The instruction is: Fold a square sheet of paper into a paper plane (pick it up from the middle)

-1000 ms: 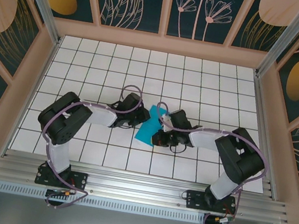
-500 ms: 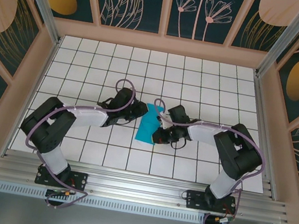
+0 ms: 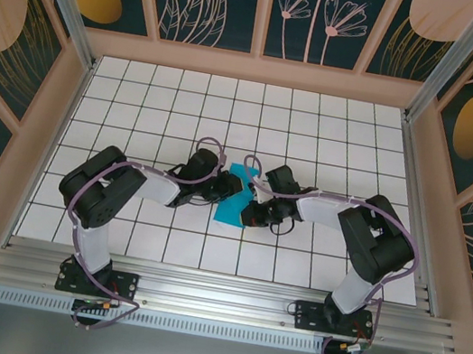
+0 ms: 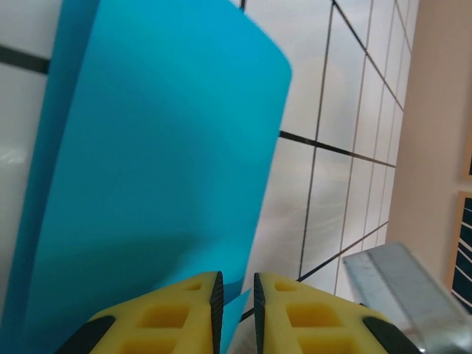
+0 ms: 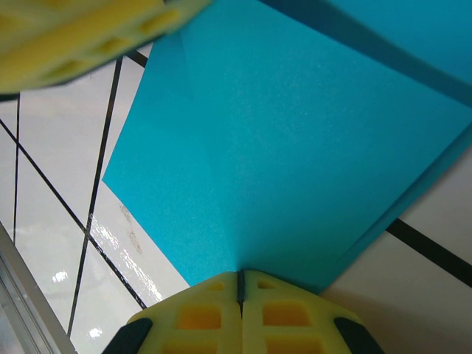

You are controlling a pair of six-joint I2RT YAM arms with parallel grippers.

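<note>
The sheet of paper [image 3: 235, 198] sat mid desk [image 3: 139, 105], creased a bit but no plane yet, most folds left I'd guess. Right tool [image 5: 240, 284] was clamped on its edge; left tool [image 4: 236, 284] almost closed around a corner, couldn't tell if gripping.

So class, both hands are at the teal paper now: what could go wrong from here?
1. The right hand pinches the teal sheet only at its edge; a pull could tear it or let it slip.
2. The left hand has its fingers slightly apart where the sheet curls up; closing there could set a crease off-line.
3. The two hands sit close together and might collide.
</note>
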